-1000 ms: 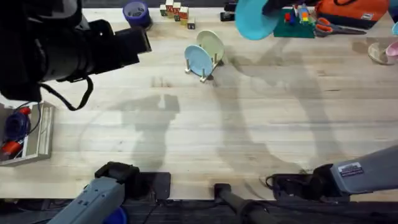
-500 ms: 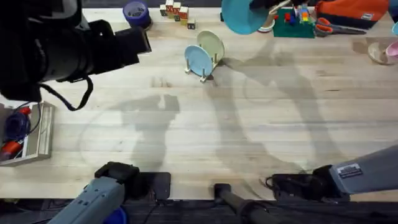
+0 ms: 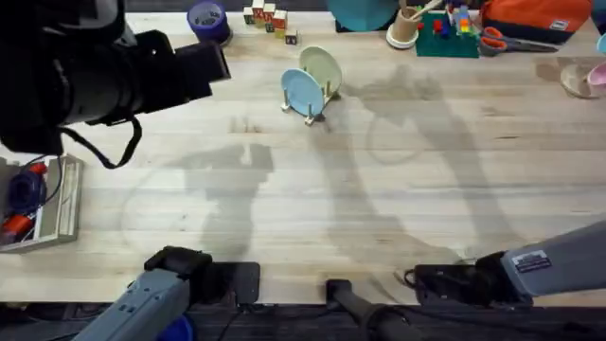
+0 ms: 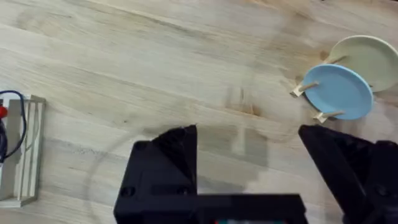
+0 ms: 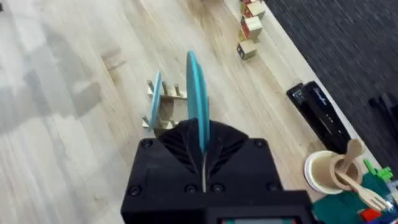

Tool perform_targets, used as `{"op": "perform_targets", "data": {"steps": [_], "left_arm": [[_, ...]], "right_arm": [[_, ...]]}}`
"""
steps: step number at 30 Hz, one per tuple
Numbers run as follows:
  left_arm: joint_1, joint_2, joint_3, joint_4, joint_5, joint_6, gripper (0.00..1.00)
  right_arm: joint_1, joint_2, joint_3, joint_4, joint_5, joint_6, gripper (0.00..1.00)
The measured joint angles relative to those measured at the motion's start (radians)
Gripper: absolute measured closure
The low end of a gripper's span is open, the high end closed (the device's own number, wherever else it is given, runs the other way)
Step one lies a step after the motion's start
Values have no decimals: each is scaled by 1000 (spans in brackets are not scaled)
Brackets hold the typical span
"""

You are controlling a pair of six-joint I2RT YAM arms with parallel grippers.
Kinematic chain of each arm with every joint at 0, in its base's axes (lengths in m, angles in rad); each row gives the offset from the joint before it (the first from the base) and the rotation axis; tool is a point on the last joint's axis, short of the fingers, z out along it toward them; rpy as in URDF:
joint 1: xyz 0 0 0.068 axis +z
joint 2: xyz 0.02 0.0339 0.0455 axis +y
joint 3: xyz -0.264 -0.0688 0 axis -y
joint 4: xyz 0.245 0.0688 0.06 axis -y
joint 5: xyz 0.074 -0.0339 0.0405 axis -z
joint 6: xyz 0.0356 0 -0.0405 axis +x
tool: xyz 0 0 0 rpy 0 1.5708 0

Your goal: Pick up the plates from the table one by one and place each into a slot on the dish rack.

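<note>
Since a second ago the turquoise plate [image 3: 363,13] has been carried leftward near the far edge of the table [image 3: 379,189], and in the overhead view just its lower part shows there. In the right wrist view the right gripper [image 5: 202,146] is clamped on this plate, which stands on edge between the black fingers, high above the wood.

The dish rack [image 3: 311,95] stands on the far middle of the table with two plates upright in its slots: the pale blue plate [image 3: 301,91] at the near side and the pale yellow-green plate [image 3: 322,68] just behind it. From the right wrist the rack [image 5: 163,109] lies below and beyond the held plate, apart from it.

The left gripper [image 4: 249,155] hangs over bare table with its fingers spread wide and nothing between them; the rack's plates lie off to one side of it. A paper cup [image 3: 405,26] with wooden cutlery stands near the far edge, beside the turquoise plate.
</note>
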Motion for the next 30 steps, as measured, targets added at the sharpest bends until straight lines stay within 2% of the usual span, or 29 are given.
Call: {"op": "perform_targets", "data": {"steps": [14,30], "left_arm": [[0,0,0,0,-2,0,8],[0,0,0,0,-3,0,7]], "right_arm": [[26,0,0,1,0,-6,969],[26,0,0,9,0,79,969]]}}
